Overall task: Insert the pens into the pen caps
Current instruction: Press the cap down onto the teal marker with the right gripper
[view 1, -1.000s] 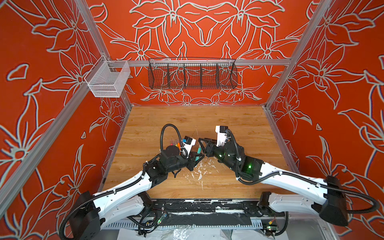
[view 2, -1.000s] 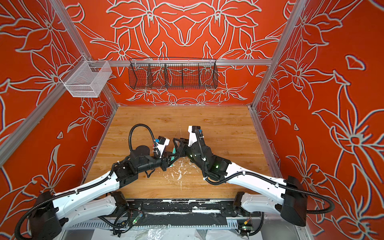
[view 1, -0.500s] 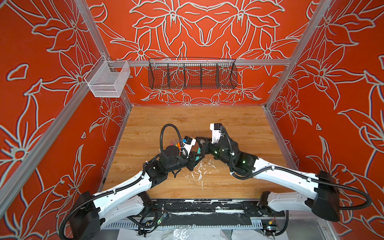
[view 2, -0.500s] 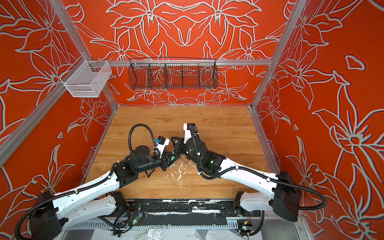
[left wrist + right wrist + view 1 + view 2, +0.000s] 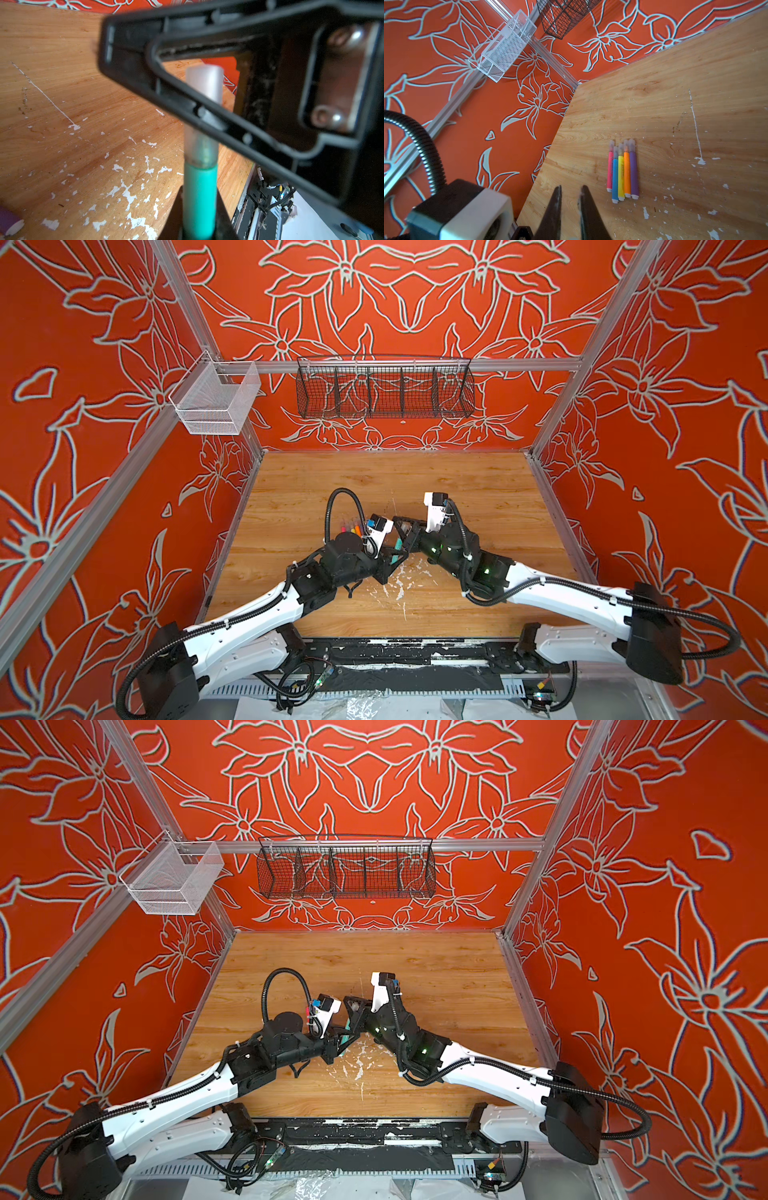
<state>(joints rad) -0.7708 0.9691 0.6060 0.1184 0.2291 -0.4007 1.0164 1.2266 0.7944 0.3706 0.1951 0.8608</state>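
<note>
My left gripper (image 5: 199, 189) is shut on a green pen (image 5: 199, 197), which points away from it. A clear pen cap (image 5: 204, 83) sits over the pen's tip. My right gripper (image 5: 571, 188) is shut on that pen cap, with one finger (image 5: 207, 116) crossing in front of it. In both top views the two grippers meet mid-table, left (image 5: 395, 561) (image 5: 341, 1042) against right (image 5: 405, 539) (image 5: 353, 1018). Several capped pens (image 5: 622, 170), pink, blue, yellow, orange and purple, lie side by side on the wood. They also show in a top view as capped pens (image 5: 353, 528).
The wooden table (image 5: 457, 489) has white paint flecks (image 5: 399, 585) under the grippers. A white mesh basket (image 5: 216, 400) and a black wire basket (image 5: 384, 387) hang on the walls. The purple pen's end (image 5: 8, 222) shows close to the left gripper.
My right gripper has moved left to meet the left gripper and has shut on the cap at the green pen's tip. The left arm has stayed still.
</note>
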